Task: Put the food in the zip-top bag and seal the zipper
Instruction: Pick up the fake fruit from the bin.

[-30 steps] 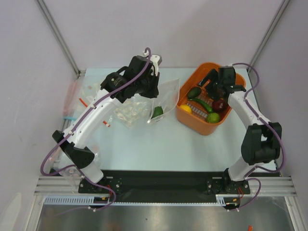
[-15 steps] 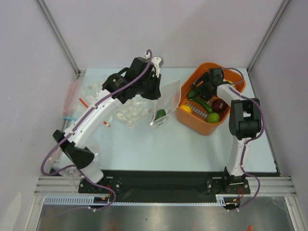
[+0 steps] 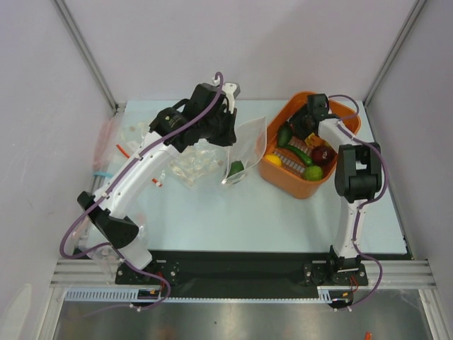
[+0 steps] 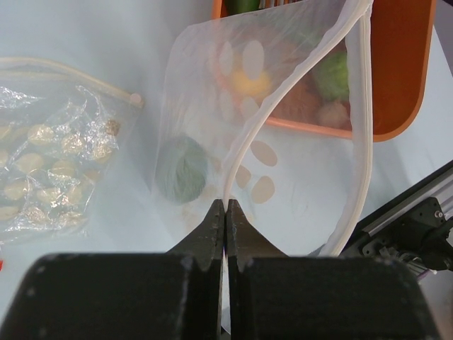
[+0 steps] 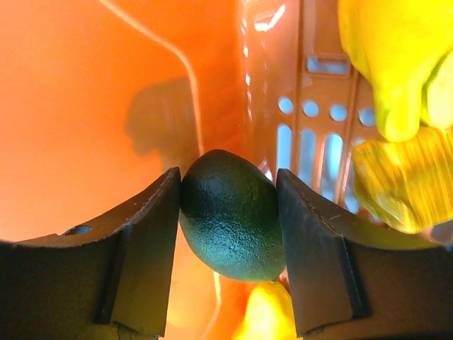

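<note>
Avocado (image 5: pixel 230 223) clamped in right claw (image 5: pixel 230 202) inside orange basket (image 5: pixel 85 106), left claw (image 4: pixel 226 210) pinching dotted bag (image 4: pixel 205 92), crumpled bag (image 4: pixel 49 163) alongside

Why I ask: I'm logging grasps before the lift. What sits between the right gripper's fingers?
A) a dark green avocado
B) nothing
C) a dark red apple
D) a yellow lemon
A: the right wrist view shows the right gripper closed against both sides of the dark green, pebbled avocado inside the orange basket.
</note>
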You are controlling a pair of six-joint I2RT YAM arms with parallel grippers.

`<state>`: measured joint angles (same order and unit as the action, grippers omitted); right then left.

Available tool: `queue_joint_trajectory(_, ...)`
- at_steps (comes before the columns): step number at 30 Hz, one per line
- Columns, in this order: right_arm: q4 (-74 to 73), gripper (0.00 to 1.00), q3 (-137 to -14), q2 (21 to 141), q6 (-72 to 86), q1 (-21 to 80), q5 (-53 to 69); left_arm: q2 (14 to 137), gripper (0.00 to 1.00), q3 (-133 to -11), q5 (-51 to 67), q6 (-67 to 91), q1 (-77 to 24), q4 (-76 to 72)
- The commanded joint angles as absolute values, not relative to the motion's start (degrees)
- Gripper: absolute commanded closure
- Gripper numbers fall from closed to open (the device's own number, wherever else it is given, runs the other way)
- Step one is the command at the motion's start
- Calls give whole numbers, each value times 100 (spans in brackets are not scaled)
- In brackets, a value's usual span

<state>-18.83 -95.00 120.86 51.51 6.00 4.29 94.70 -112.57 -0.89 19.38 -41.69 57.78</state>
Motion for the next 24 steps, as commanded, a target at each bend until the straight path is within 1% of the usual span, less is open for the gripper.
queue_joint_trajectory(1, -1696, 60, -9282, 11524, 4950, 580, 563, 9290, 99, -11523, -149, 1837, -4131, 5713)
queue_joint_trajectory(3, -1705, 56, -9237, 11417, 4800, 571, 615, 9290, 100, -11522, -158, 1819, -4131, 5722)
queue_joint_trajectory(4, -1722, 46, -9237, 11347, 4712, 571, 633, 9273, 100, -11514, -158, 1811, -4131, 5730)
queue_joint_trajectory(7, -1907, 29, -9211, 11312, 4474, 589, 703, 9237, 100, -11496, -167, 1802, -4131, 5730)
queue_joint_trajectory(12, -2188, 29, -9211, 11390, 4342, 589, 791, 9185, 100, -11479, -167, 1810, -4131, 5766)
queue_joint_trajectory(18, -2548, 26, -9351, 11557, 4052, 650, 616, 9044, 100, -11356, -228, 1846, -4131, 5757)
queue_joint_trajectory(21, -2873, 23, -9518, 11724, 4130, 650, 597, 8956, 100, -11224, -255, 1872, -4131, 5722)
queue_joint_trajectory(24, -2787, 24, -9492, 11786, 4245, 659, 694, 8921, 100, -11154, -281, 1890, -4131, 5730)
